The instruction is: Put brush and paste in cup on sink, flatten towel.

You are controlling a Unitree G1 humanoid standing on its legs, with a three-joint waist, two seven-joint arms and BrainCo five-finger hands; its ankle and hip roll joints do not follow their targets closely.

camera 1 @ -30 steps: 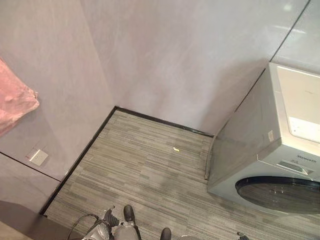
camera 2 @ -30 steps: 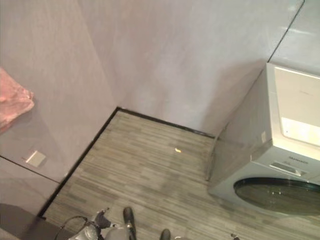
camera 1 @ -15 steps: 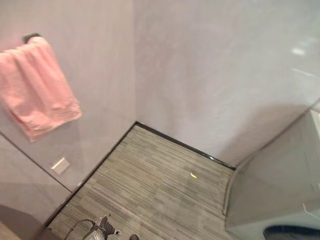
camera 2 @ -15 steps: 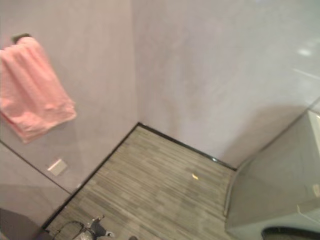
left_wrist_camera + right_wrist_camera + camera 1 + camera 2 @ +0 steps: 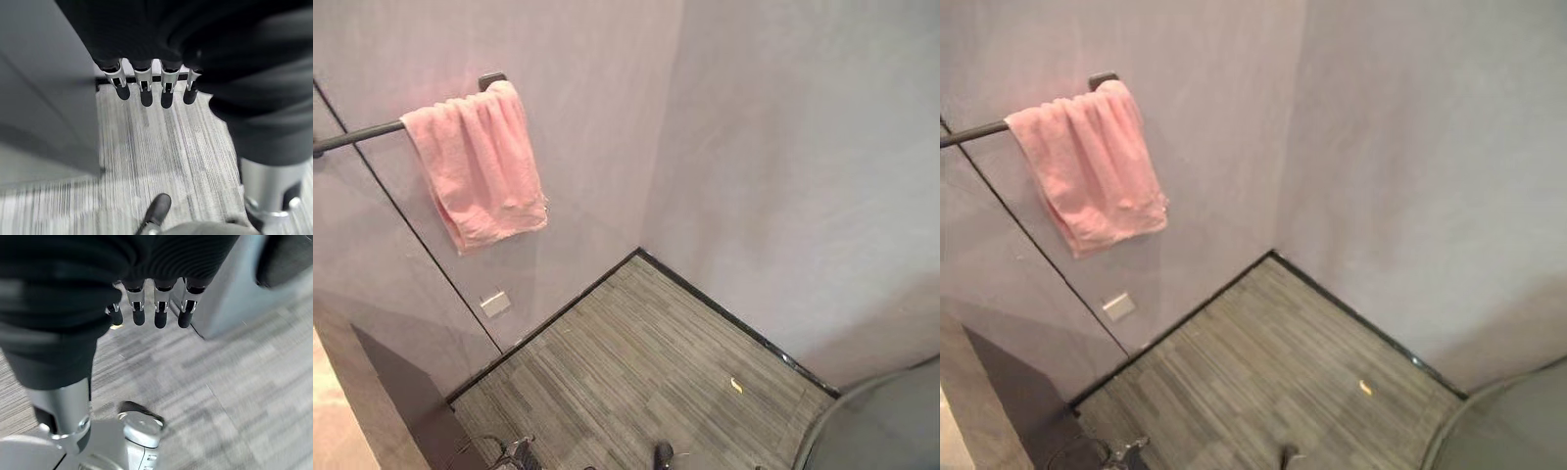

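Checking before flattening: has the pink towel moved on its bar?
Cannot tell: the camera swung, shifting towel and wall plate together; the bar shows now.

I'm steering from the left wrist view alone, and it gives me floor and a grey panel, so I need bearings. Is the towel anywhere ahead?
Observer: Yes. A pink towel hangs over a dark bar on the wall, up and to the robot's left.
Operator: Is it spread flat on the bar?
Observer: No. It is bunched in folds close to the bar's end, with one lower corner hanging further down than the other.
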